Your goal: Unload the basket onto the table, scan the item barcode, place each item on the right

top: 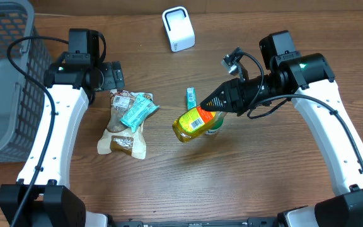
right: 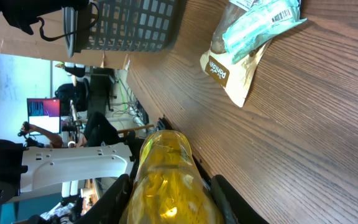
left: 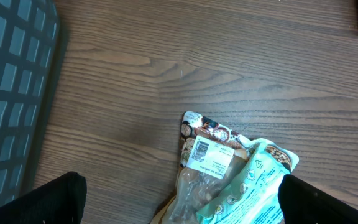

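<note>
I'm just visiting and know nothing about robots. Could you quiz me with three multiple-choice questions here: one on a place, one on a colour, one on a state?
1. The grey basket stands: A beside the left arm; B beside the right arm; C between the arms.
2. The bottle in the right gripper looks: A blue; B yellow; C red.
3. The left gripper is: A shut on a bag; B holding the bottle; C open and empty.
Answers: A, it sits at the left arm's side; B, its contents show yellow; C, its fingers stand wide apart, off the snack bags.
</note>
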Robot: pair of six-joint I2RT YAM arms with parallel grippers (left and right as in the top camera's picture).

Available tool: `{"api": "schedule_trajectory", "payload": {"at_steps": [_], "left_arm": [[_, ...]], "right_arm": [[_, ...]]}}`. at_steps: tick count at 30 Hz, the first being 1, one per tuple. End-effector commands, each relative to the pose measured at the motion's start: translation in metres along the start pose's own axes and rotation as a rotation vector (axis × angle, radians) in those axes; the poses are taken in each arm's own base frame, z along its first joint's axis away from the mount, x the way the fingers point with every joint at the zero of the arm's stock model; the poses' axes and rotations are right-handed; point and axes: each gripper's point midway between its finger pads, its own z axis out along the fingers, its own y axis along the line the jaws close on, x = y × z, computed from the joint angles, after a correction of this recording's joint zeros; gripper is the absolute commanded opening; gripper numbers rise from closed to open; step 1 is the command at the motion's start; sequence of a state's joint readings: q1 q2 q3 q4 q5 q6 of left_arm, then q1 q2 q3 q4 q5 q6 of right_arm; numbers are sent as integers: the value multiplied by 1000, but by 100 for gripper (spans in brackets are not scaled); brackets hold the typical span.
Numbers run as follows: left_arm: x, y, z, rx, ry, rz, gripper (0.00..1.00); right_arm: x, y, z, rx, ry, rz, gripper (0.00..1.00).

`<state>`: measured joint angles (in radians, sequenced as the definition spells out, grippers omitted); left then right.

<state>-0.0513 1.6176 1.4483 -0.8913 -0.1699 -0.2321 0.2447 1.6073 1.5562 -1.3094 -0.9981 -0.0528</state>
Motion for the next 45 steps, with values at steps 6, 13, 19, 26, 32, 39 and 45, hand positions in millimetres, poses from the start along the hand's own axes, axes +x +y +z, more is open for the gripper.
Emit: {"api": "schedule_trajectory", "payload": {"at_steps": [6, 13, 19, 26, 32, 39, 45], "left_arm": [[-5, 4, -4, -12, -19, 4, 100], [-5, 4, -4, -12, -19, 4, 100], [-5, 4, -4, -12, -19, 4, 100], [-5, 4, -4, -12, -19, 4, 100], [-5, 4, -4, -12, -19, 4, 100], [-5, 4, -4, -12, -19, 5, 100], [-5, 4, -4, -12, -19, 4, 100]], "right_arm": [[-2, 24, -8, -52, -27, -62, 24], [-2, 24, -8, -52, -26, -63, 24], [-2, 24, -8, -52, -27, -62, 24], [-2, 24, -8, -52, -27, -62, 24], [-2, 24, -8, -52, -27, -62, 24], [-4, 24, -8, -52, -33, -73, 24], [-4, 24, -8, -52, -35, -76, 24]]}}
